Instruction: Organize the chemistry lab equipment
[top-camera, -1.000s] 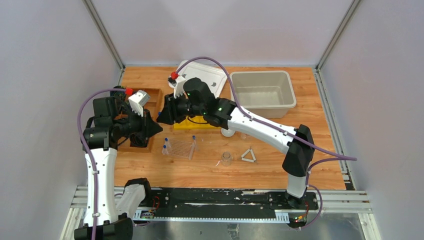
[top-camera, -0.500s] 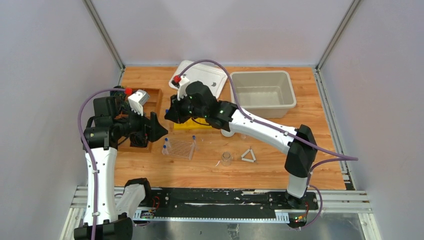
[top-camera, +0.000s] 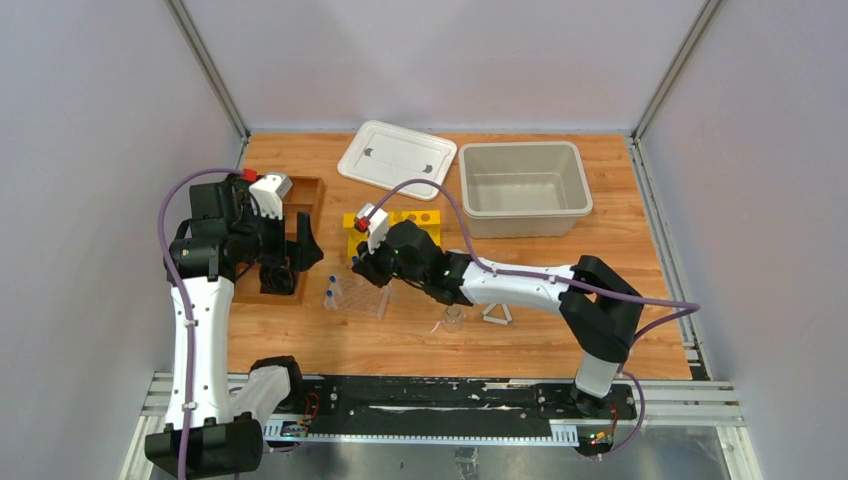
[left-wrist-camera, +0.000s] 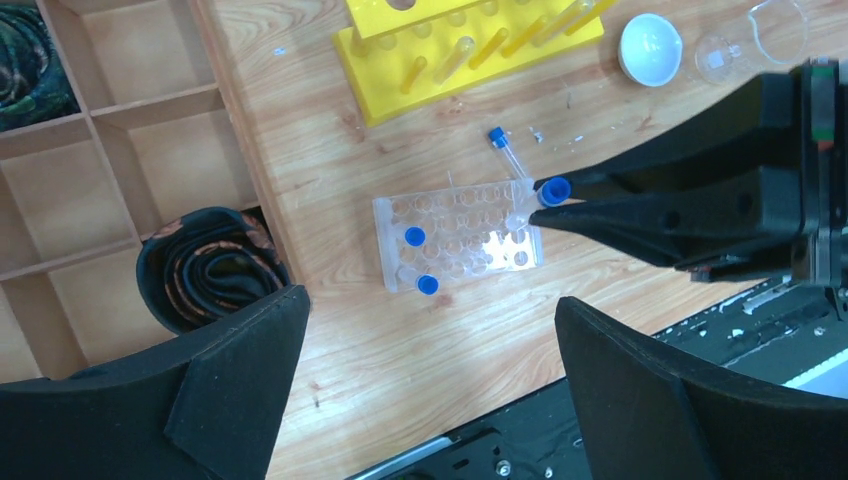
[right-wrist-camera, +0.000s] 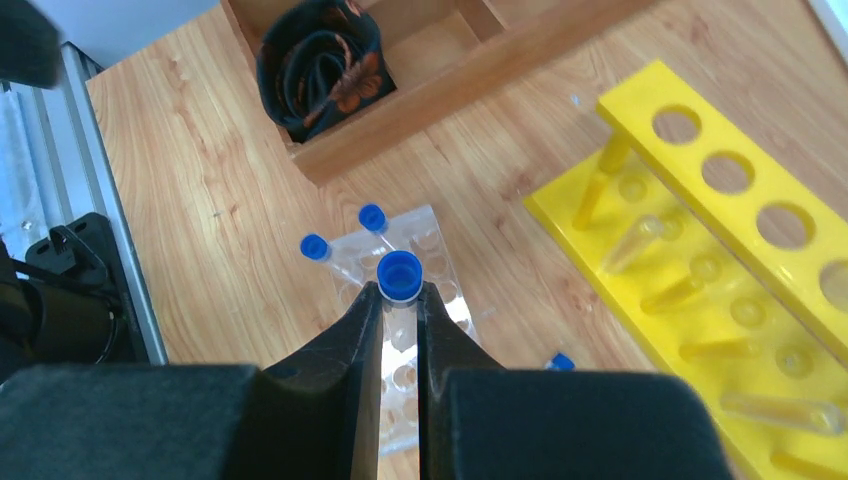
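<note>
Holding a blue-capped tube (right-wrist-camera: 400, 275) pinched just below its cap, your right fingers (right-wrist-camera: 400, 300) sit closed over the clear rack (left-wrist-camera: 460, 245). The rack lies left of the middle of the desk (top-camera: 650, 220), nearer its front edge. The tube leans, cap up at the fingertips and foot down over the wells at the rack's right end; you cannot tell whether it has entered one. Seating it, I'd judge, means bringing its long axis upright over a free well. Your left fingers (left-wrist-camera: 430, 325) are spread wide and empty, farther off by the desk's left edge.

The grey bin (top-camera: 520, 148) at the far right shows nothing inside. The wooden organiser (left-wrist-camera: 170, 160) holds a dark coil (left-wrist-camera: 210, 280). The yellow rack (left-wrist-camera: 470, 50) carries a few tubes. The clear rack has two capped tubes at its left end and one more leaning at its far right corner.
</note>
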